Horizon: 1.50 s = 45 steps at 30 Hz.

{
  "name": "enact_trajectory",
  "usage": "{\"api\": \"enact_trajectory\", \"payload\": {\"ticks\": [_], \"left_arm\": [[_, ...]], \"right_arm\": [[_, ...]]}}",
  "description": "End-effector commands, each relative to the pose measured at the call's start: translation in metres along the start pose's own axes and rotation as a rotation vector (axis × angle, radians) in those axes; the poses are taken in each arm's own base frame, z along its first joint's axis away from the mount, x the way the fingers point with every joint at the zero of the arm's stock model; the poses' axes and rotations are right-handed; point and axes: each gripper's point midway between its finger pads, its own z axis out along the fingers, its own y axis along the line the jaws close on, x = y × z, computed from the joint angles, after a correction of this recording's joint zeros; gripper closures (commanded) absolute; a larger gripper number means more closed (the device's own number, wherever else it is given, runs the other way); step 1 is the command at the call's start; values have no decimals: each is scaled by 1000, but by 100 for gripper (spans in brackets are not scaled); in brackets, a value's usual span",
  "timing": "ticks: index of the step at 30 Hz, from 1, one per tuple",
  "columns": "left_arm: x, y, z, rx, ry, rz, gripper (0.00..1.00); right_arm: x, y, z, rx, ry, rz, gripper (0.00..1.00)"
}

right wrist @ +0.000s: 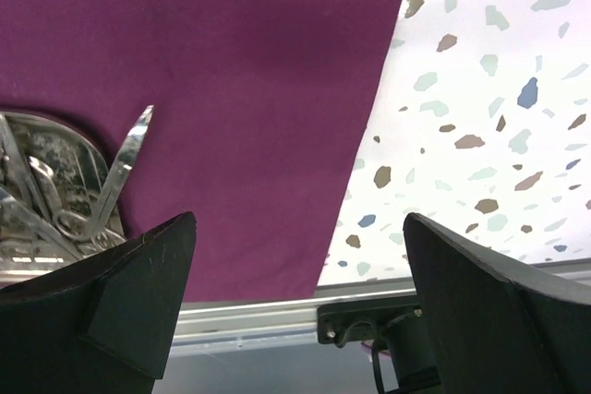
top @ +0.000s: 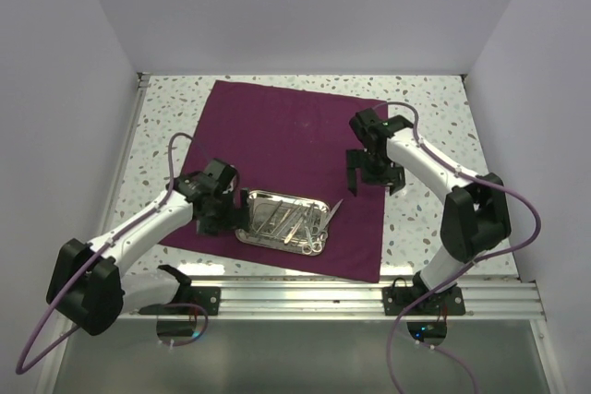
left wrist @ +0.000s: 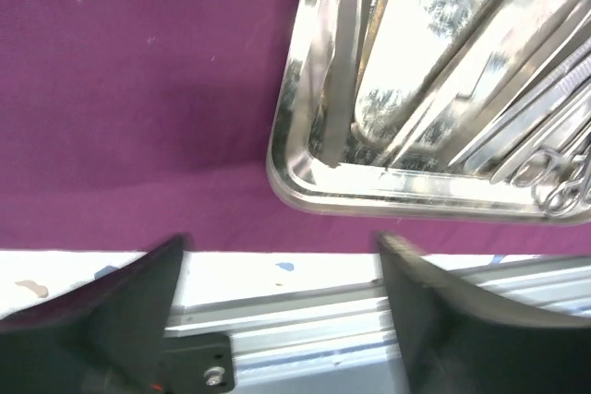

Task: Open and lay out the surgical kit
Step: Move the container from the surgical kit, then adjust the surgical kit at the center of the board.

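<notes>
Cloth wrap [top: 295, 131] spread flat, steel tray [top: 242, 228] at its 6 o'clock with ring-handled forceps [top: 312, 241] inside; left gripper [left wrist: 277, 246] at tray's 9, right gripper [top: 374, 182] at 2, both agape, empty: you next lift instruments out singly.

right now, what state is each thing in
cloth, unfolded, spread flat on the table
steel tray, upright on the cloth, holding the instruments
instruments, piled in the tray, one tip poking over its rim
left gripper, open, empty, beside the tray
right gripper, open, empty, over the cloth edge
</notes>
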Motion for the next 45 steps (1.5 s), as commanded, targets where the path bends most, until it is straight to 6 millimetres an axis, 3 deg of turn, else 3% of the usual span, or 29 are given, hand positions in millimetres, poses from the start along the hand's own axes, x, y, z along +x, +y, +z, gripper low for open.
{"api": "enact_trajectory", "payload": {"ticks": [1, 4, 8, 10, 14, 21, 24, 25, 29, 31, 36, 37, 39, 40, 45], "left_arm": [[1, 0, -15, -4, -8, -17, 4], [-11, -6, -26, -3, -35, -14, 1], [-35, -22, -42, 27, -83, -12, 1], [-42, -26, -45, 26, -90, -10, 1], [-61, -29, -56, 4, -135, -1, 1], [-68, -29, -64, -20, -141, 4, 2], [-70, -27, -66, -35, -144, 1, 2], [-70, -27, -66, -40, -142, 0, 2], [-73, -28, -66, -51, -135, -3, 3], [-76, -29, -66, -55, -134, -5, 3], [-83, -34, -67, -53, -139, -9, 3], [-84, -35, -67, -53, -139, -11, 3], [-88, -37, -66, -55, -136, -14, 3], [-89, -39, -66, -53, -139, -14, 3], [-98, -45, -67, -43, -149, -17, 3]], "right_arm": [[-15, -12, -7, 4, -73, 97, 2], [-17, -26, 6, -7, -65, 217, 2], [-16, -39, 39, -45, -14, 399, 2], [-14, -37, 51, -54, 4, 428, 2], [-28, -22, 68, -107, -3, 453, 6], [-30, -13, 97, -115, 44, 449, 18], [-22, -12, 114, -99, 74, 447, 35], [-19, -12, 117, -97, 83, 444, 48], [-19, -11, 127, -95, 110, 430, 79], [-29, -15, 128, -88, 108, 433, 100], [-59, -14, 128, -92, 107, 380, 100], [-74, -11, 130, -95, 98, 371, 100], [-81, -12, 131, -85, 118, 357, 100], [-95, -9, 129, -96, 98, 362, 100], [-121, -4, 136, -108, 75, 365, 100]]}}
